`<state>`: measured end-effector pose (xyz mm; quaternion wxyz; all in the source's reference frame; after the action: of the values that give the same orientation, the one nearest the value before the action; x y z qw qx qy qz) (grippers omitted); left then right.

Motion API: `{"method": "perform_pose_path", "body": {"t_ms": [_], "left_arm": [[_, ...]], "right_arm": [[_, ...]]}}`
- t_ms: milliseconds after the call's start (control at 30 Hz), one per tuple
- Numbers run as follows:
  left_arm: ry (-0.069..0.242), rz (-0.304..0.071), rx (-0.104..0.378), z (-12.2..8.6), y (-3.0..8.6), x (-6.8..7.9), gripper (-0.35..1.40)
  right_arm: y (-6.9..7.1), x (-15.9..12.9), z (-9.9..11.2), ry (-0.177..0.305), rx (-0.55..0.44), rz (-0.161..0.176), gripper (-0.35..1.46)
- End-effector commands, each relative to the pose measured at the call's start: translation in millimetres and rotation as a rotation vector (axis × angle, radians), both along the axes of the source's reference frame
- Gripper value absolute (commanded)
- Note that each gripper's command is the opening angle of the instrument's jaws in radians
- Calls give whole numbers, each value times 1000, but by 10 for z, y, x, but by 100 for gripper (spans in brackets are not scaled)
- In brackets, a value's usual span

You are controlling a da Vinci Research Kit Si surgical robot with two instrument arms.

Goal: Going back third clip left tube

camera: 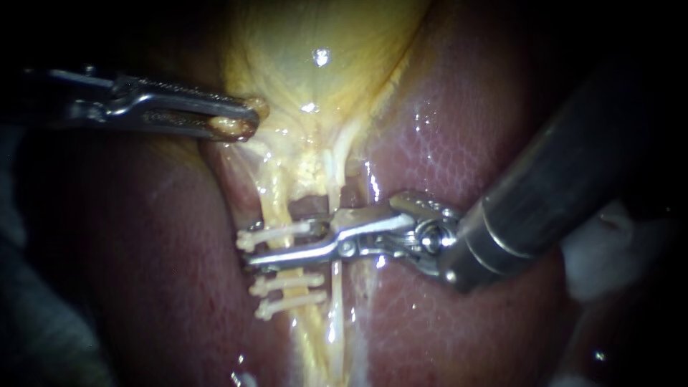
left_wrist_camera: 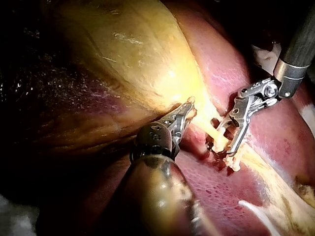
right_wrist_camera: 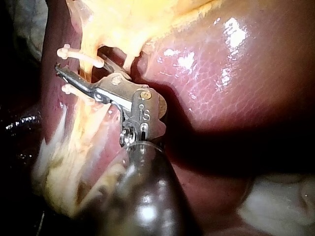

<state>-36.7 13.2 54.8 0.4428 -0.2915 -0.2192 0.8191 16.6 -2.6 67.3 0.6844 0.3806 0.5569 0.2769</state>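
1. Right instrument (camera: 287,245): my jaws stand open with a clear gap between them, and they straddle the left tube (camera: 274,204) from its right side. They grip nothing. The lower jaw lies across the tube; the upper clip (camera: 276,233) sits just beside the upper jaw, closed around the tube.

2. Task item: the left tube runs down from the gallbladder (camera: 308,72) between the lobes of the liver (camera: 459,158). It carries three white clips. The two lower clips (camera: 287,283) lie close together just below my lower jaw, apart from the upper one. As I judge it, that space is left for a later cut.

3. With the clip seated and the jaws open, the step in hand is to back the right instrument out along its own shaft line, so that neither jaw snags a clip or the thin right tube (camera: 335,179) just beside it.

4. Left instrument (camera: 240,122): its jaws are closed on a fold of gallbladder tissue. This hold draws the tissue up and to the left, which keeps the tube taut and exposed.

5. Surroundings: white gauze (camera: 609,247) lies beyond the right shaft.

6. Markings: no writing shows on tissue or clips.
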Motion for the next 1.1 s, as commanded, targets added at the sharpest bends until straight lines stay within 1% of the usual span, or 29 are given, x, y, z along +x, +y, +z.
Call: {"method": "perform_pose_path", "body": {"t_ms": [33,100,233,300,367,567,633,733,900,967,1100], "left_arm": [[-1,1,0,-1,0,0,-35],[-1,1,0,-1,0,0,-35],[-1,1,0,-1,0,1,-35],[-1,1,0,-1,0,1,-35],[-1,1,0,-1,0,1,-35],[-1,1,0,-1,0,1,-35],[-1,1,0,-1,0,1,-35],[-1,1,0,-1,0,1,-35],[0,0,-1,0,-1,0,-35],[1,-1,-3,2,-2,-2,-35],[6,-6,-9,11,-7,-12,-35]], "right_arm": [[1,-4,-4,-10,-31,-8,48],[0,-15,-10,-32,-97,-17,49],[3,-42,-26,-57,-219,-37,49],[7,-58,-35,-68,-284,-51,50],[14,-79,-50,-79,-342,-66,50],[30,-122,-85,-112,-453,-87,50],[33,-130,-92,-123,-481,-92,50],[34,-136,-95,-126,-508,-93,50],[34,-141,-95,-119,-529,-100,50],[34,-143,-95,-118,-535,-102,50],[35,-147,-95,-115,-540,-105,50]]}}
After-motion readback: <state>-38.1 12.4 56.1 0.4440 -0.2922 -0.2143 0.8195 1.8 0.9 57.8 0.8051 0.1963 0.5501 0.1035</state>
